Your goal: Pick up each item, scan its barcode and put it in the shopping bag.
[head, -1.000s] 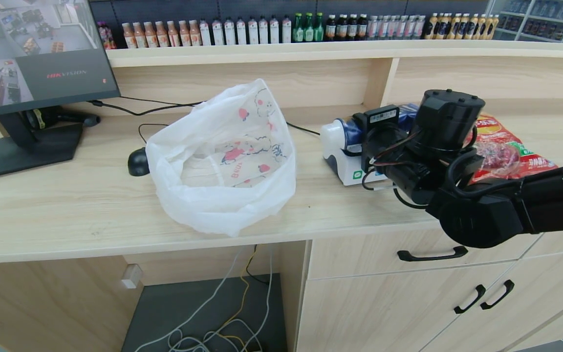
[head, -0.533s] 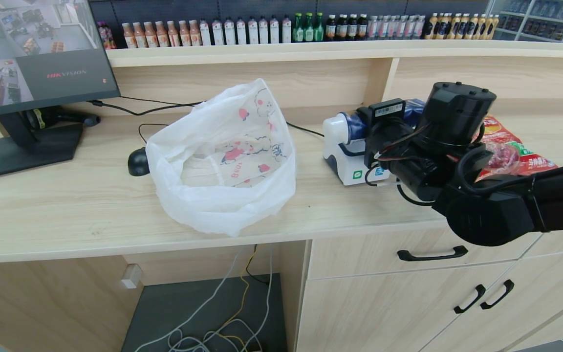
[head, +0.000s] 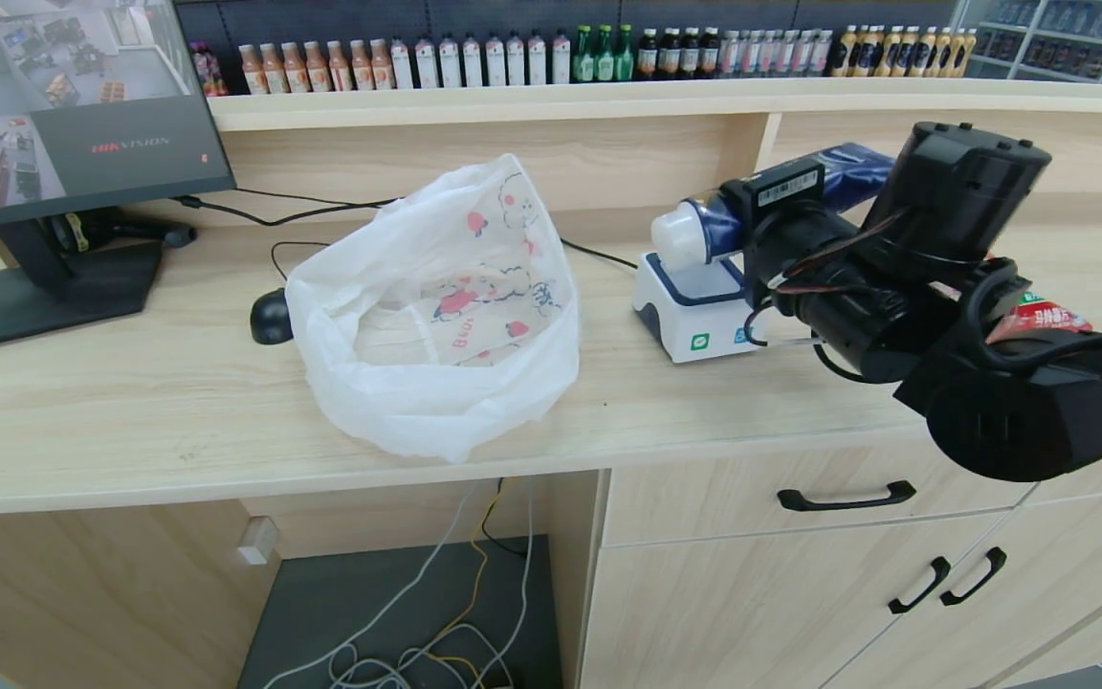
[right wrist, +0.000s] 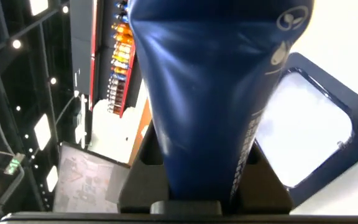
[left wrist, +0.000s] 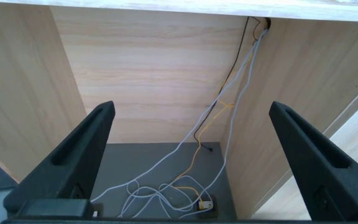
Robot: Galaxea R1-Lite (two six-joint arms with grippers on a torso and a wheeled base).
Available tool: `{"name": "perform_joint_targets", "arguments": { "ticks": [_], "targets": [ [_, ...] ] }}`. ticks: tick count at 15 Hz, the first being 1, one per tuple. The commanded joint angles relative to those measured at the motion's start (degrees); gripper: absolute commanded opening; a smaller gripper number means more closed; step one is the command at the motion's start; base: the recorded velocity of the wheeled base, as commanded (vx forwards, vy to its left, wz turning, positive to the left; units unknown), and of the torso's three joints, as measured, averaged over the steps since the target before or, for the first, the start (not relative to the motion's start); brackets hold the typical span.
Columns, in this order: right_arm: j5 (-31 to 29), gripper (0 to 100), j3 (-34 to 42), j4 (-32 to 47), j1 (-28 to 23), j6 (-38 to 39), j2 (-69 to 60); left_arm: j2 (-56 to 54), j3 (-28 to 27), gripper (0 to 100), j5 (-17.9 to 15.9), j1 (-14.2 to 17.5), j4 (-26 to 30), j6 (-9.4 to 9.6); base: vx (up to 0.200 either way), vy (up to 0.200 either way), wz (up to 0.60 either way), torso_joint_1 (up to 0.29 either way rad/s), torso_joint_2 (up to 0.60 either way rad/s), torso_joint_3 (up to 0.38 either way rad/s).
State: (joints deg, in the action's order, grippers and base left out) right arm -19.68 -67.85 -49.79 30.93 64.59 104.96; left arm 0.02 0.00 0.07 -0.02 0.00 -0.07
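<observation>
Step in hand, as judged: the scan. Right gripper [head: 763, 222] is clamped around the blue tube [head: 709, 225], which lies roughly level in the air, white cap toward the shopping bag [head: 388, 402], just above the scanner [head: 694, 311] on the counter [head: 130, 383]. In the right wrist view the tube [right wrist: 210, 93] sits between the fingers with the scanner window [right wrist: 303, 130] beside and below it. The barcode cannot be seen from here (which face carries it is unknown), so roll the wrist slowly over the window until a read is likely, holding the tube near the glass but clear of it. Tube body looks soft, so a moderate grip should avoid squeezing or slip. Then carry it across to the bag's open mouth and release low; the thin plastic may fold inward. Red snack packet [head: 1039, 314] waits behind the right arm. Left gripper [left wrist: 191, 109] hangs under the counter above loose cables [left wrist: 179, 186], fingers spread, holding nothing.
</observation>
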Motion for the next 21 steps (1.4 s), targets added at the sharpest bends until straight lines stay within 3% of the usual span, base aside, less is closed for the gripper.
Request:
{"name": "perform_joint_targets", "arguments": {
  "ticks": [1,6,11,19,21],
  "targets": [
    [0.1,0,-0.1,-0.3,1.2,-1.4,-2.5,0.0,0.0,100,0.0,0.0,0.0,-0.01,0.000,0.000,0.00,0.000,0.00,0.000],
    [-0.1,0,0.7,-2.5,4.2,-14.9,-7.8,0.0,0.0,100,0.0,0.0,0.0,-0.01,0.000,0.000,0.00,0.000,0.00,0.000],
    [2.4,0,13.7,-10.0,4.2,-32.8,-14.3,0.0,0.0,100,0.0,-0.1,0.0,-0.01,0.000,0.000,0.00,0.000,0.00,0.000],
    [2.9,0,21.6,-14.2,6.0,-65.5,-18.0,0.0,0.0,100,0.0,-0.1,0.0,-0.01,0.000,0.000,0.00,0.000,0.00,0.000],
    [3.0,0,25.6,-17.0,5.9,-68.1,-18.7,0.0,0.0,100,0.0,0.0,0.0,-0.01,0.000,0.000,0.00,0.000,0.00,0.000]
  ]
}}
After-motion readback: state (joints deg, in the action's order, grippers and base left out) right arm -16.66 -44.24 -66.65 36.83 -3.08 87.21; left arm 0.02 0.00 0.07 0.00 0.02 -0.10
